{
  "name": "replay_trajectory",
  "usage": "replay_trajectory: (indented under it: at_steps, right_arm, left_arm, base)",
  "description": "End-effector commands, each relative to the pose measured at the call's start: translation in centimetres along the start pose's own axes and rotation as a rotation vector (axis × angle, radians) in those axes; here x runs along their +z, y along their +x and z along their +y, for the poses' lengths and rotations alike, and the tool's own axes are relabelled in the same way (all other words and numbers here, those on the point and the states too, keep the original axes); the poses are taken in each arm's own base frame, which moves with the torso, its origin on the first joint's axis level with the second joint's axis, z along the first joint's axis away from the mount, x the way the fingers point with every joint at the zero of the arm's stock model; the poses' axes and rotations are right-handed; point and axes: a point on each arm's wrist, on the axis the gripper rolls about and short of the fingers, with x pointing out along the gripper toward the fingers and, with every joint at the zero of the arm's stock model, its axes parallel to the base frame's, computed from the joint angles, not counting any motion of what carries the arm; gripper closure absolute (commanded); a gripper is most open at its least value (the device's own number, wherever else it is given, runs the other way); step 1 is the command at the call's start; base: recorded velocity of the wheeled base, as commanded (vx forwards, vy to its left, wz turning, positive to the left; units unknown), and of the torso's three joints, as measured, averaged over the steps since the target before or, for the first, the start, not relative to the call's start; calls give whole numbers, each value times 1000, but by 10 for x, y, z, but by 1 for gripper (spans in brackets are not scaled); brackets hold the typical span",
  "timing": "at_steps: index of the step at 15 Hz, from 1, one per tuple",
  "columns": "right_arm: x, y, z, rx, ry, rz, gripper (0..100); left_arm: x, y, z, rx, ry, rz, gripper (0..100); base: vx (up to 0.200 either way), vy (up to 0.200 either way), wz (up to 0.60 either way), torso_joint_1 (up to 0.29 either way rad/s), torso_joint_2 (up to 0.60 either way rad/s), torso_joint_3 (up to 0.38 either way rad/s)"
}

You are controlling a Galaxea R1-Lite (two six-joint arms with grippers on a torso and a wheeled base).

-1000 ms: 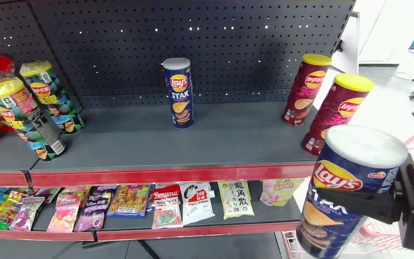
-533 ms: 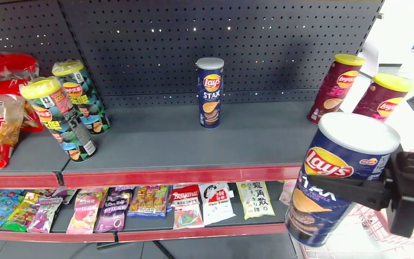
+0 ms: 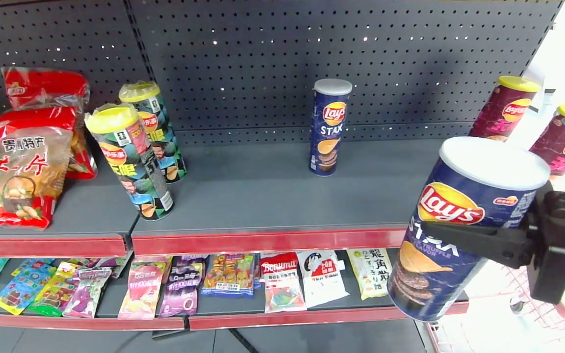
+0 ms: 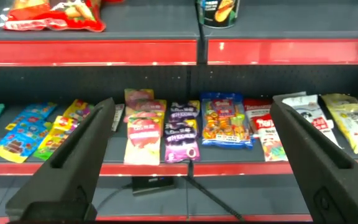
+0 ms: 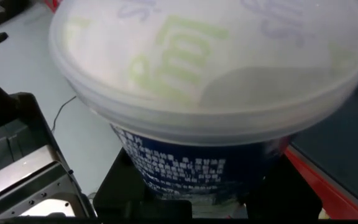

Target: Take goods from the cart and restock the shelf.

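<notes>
While the right gripper (image 3: 464, 235) is clamped around the middle of a blue chip can (image 3: 451, 208), the can hangs in the air in front of the right end of the upper shelf (image 3: 263, 196), resting on nothing. One black finger (image 3: 478, 240) crosses the can's label just under the logo. The can is tilted, its white lid leaning toward the robot's right and its base toward the left. In the right wrist view the translucent lid (image 5: 216, 56) looms close to the camera, with the blue wall of the can below it and the black gripper body at its sides. Below and to the right of the held can, a corner of the pink cart (image 3: 532, 323) shows.

On the upper shelf a second blue can (image 3: 329, 127) stands upright near the pegboard back panel (image 3: 312, 49), well apart from everything else. At the right end stand two maroon cans with yellow lids (image 3: 503, 105) (image 3: 559, 142), the nearer one partly hidden behind the held can. Toward the left stand two teal-patterned cans with yellow lids (image 3: 128, 162) (image 3: 157, 130), one just behind the other, and beyond them lie red snack bags (image 3: 22, 171).

The left gripper (image 4: 192, 106) has its fingers spread wide with nothing between them; it faces the lower shelf (image 4: 166, 169), where flat candy and snack packets (image 4: 225, 121) lie in a row behind the red front edge.
</notes>
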Motion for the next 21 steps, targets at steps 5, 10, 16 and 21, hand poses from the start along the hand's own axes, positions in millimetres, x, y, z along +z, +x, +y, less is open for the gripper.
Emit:
replay_trajectory:
  at_steps: [5, 10, 16, 21]
  right_arm:
    - [-3, -2, 1, 0, 1, 3, 100]
    - [-4, -1, 1, 0, 3, 9, 100]
    - [-4, -1, 1, 0, 3, 9, 100]
    - [-4, -1, 1, 0, 3, 7, 100]
  left_arm:
    - [0, 0, 0, 2, 0, 1, 0]
    - [0, 0, 0, 0, 0, 1, 0]
    - [0, 0, 0, -1, 0, 1, 0]
    - [0, 0, 0, 0, 0, 1, 0]
  base:
    - [0, 0, 0, 0, 0, 0]
    - [0, -160, 0, -2, 4, 2]
    - [0, -33, 0, 1, 0, 0]
    - [160, 0, 0, -5, 0, 5]
